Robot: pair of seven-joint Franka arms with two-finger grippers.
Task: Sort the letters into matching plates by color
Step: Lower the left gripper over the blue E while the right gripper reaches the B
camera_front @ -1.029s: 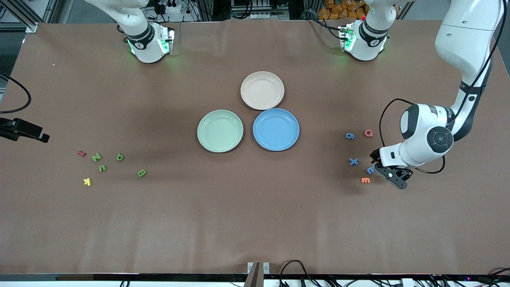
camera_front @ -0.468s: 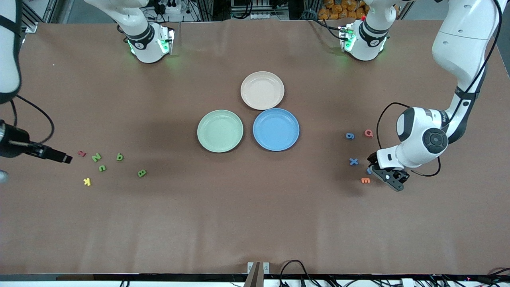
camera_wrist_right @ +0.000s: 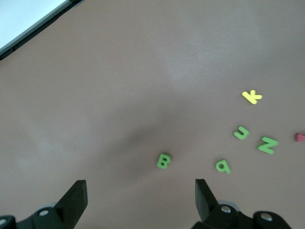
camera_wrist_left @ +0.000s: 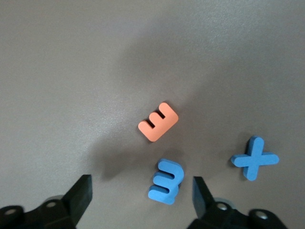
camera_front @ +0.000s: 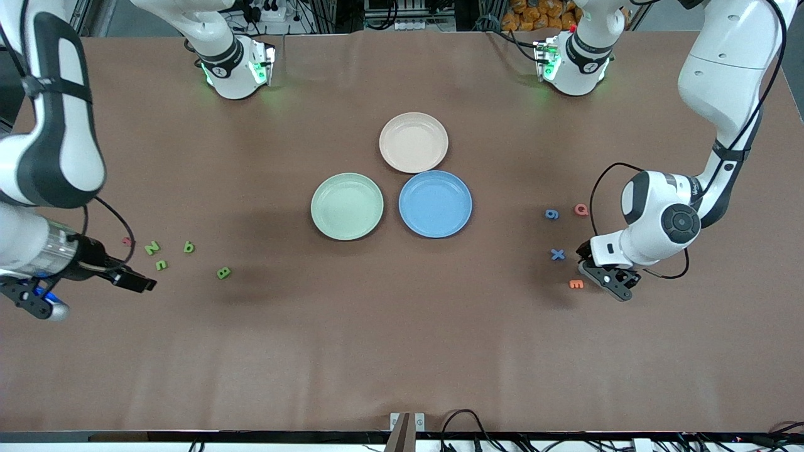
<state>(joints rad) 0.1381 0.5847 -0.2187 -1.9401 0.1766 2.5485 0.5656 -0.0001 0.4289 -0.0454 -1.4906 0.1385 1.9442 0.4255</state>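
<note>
at the left arm's end of the table, the left gripper (camera_wrist_left: 140,191) sits low with jaws spread around the blue letter e (camera_wrist_left: 166,181), probably lined up to pinch it for the blue plate (camera_front: 435,203), while the right gripper (camera_wrist_right: 138,193) hangs open over the green letters (camera_front: 188,247).

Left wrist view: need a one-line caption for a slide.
Left gripper open just above the brown table, blue E between its fingers, with the orange E and blue X alongside.

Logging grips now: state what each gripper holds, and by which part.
Nothing is held. The left gripper stands open around the blue E, fingers clear of it. The right gripper is open over bare table near the green letters.
</note>
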